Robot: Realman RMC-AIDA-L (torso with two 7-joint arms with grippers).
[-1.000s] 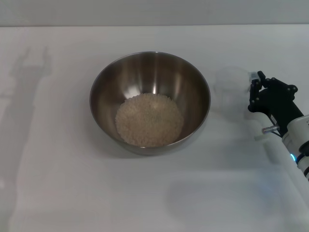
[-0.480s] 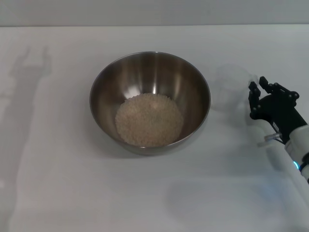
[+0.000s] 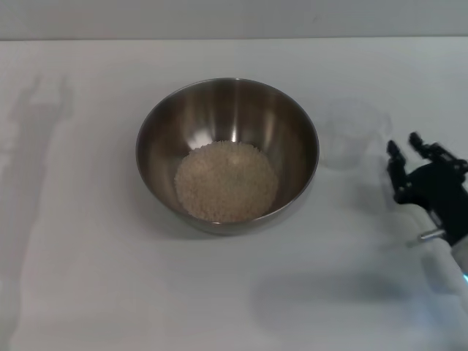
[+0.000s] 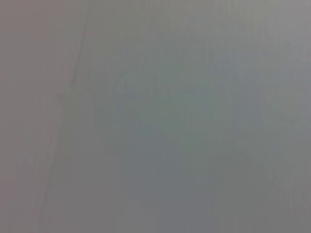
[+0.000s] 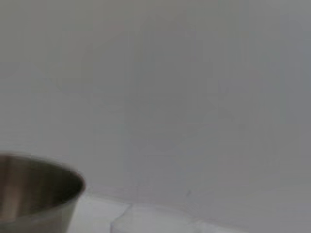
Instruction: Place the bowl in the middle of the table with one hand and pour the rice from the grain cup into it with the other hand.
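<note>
While the bowl (image 3: 227, 154) sits near the middle of the white desk (image 3: 95, 278), its round steel wall shows a brushed, shiny inside with a bright streak of reflection down the far side. Being round, it has no long axis; its mouth opens straight up and it stands level on its base. The rice (image 3: 226, 180) lies in the bottom as a pale beige, grainy disc, filling only the lower part of the bowl and sitting slightly toward the 6 o'clock side.

At about 3 o'clock from the bowl, just beside its rim but apart from it, stands the grain cup (image 3: 355, 133). It is clear plastic, so faint against the desk that only its round rim and wall can be made out; it stands upright with the mouth up, and which way its spout or handle points cannot be told.

Toward 4 o'clock from the cup, near the desk's right edge, is the right gripper (image 3: 408, 148). Its two black fingers (image 3: 395, 153) are spread with a clear gap between them, holding nothing and not touching the cup.

From the right wrist view, the bowl's rim and outer wall (image 5: 39, 194) show at one corner, with the cup's pale rim (image 5: 146, 221) just beside it.
</note>
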